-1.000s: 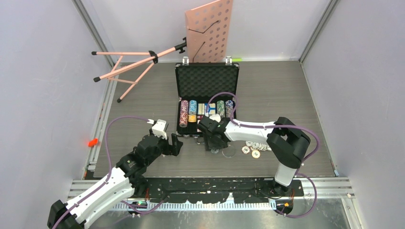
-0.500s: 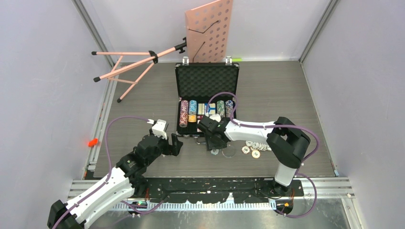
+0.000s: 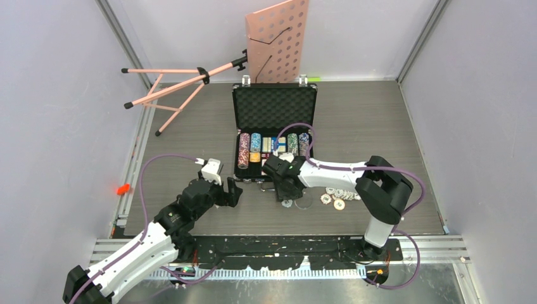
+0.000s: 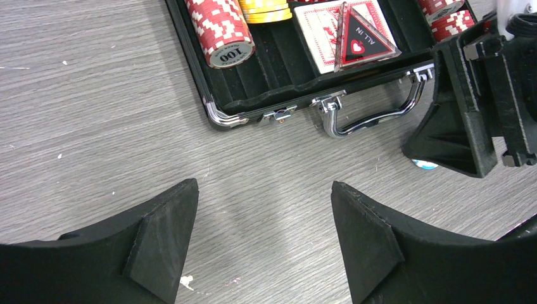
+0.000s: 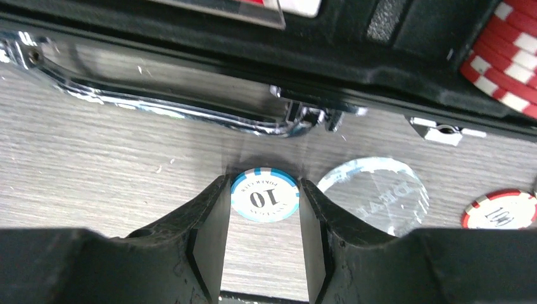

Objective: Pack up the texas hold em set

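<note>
- From above, the open black briefcase (image 3: 274, 109) lies at the middle of the table (image 3: 380, 126), its foam lid leaning back towards the pink music stand (image 3: 277, 41); rows of chips and cards fill its tray.
- A few loose chips (image 3: 335, 196) lie on the table right of the case's front edge.
- The right gripper (image 3: 285, 199) is down at the table just in front of the case; the left gripper (image 3: 233, 192) sits near the front left corner.
- In the left wrist view, the left gripper (image 4: 263, 190) is spread wide over bare wood with nothing between its fingers. Ahead of it are the silver handle (image 4: 373, 117), a red chip stack (image 4: 218, 28) and a card deck (image 4: 320, 28).
- In the right wrist view, the right gripper (image 5: 264, 187) pinches a blue chip (image 5: 264, 197) marked 10, a finger against each edge, the chip flat on the table just before the handle (image 5: 158, 104).
- A clear disc (image 5: 377, 193) lies just right of it, and a red chip (image 5: 497, 212) further right.
</note>
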